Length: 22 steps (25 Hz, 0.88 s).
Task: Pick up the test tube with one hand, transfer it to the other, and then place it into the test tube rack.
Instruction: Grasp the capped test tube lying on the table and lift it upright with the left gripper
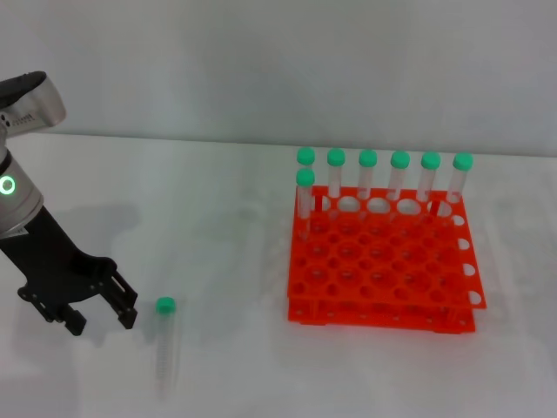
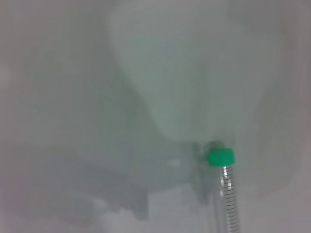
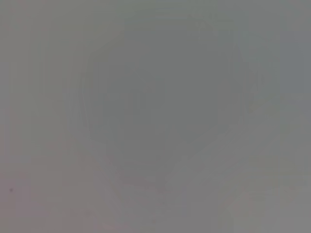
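The left end effector (image 1: 103,315), black-fingered on its silver wrist with the green light glowing, hangs low over the tabletop (image 1: 209,226) at the near left, and its fingers (image 1: 124,306) are spread apart with nothing between them. Just to its right lies the test tube (image 1: 165,344), flat on the tabletop, green cap pointing away from the robot and the clear body running back toward the near edge. There's a visible gap between the fingers and the tube; no contact.

From the left wrist view, the same test tube (image 2: 227,194) shows up close, its green cap sharp against the pale surface, with the graduated clear body trailing off the picture's edge.

Over on the right sits the test tube rack (image 1: 383,261), bright orange-red, well apart from the loose tube. Seven green-capped tubes (image 1: 399,177) stand upright in it: six in the far row and one more just in front of the far left corner.

The right end effector is out of sight; its wrist view gives only a featureless grey blur.
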{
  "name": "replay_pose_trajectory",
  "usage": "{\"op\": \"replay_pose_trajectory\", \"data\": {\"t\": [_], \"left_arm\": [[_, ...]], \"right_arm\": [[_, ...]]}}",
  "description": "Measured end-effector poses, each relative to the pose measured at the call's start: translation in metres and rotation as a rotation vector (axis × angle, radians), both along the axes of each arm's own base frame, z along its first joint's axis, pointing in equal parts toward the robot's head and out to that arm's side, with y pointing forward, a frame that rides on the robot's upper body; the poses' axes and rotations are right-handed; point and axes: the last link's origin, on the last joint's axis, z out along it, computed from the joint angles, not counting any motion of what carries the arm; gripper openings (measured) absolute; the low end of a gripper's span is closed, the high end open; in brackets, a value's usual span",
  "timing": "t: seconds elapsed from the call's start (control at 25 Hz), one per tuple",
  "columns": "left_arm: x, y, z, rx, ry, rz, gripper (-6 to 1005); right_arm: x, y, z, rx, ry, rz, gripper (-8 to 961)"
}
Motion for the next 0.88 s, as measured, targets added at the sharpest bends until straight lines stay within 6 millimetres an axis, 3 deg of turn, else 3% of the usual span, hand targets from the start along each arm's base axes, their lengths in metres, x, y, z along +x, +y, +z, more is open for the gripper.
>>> {"op": "replay_pose_trajectory", "data": {"t": [0.24,0.56,0.88], "left_arm": [[-0.003,-0.001,-0.006,0.019,-0.054,0.042,717],[-0.008,-0.008,-0.029,-0.043,-0.028,0.057,709],[-0.009,-0.001,-0.042,-0.009,-0.023,0.03,699]], "right_arm": [[-0.003,0.0,-0.004,-0.022,-0.014,0.014,841],[-0.007,0.001,-0.008,-0.039,-0.021,0.032,841],[-0.004,-0.001,-0.007,-0.038,-0.022,0.026,841]]}}
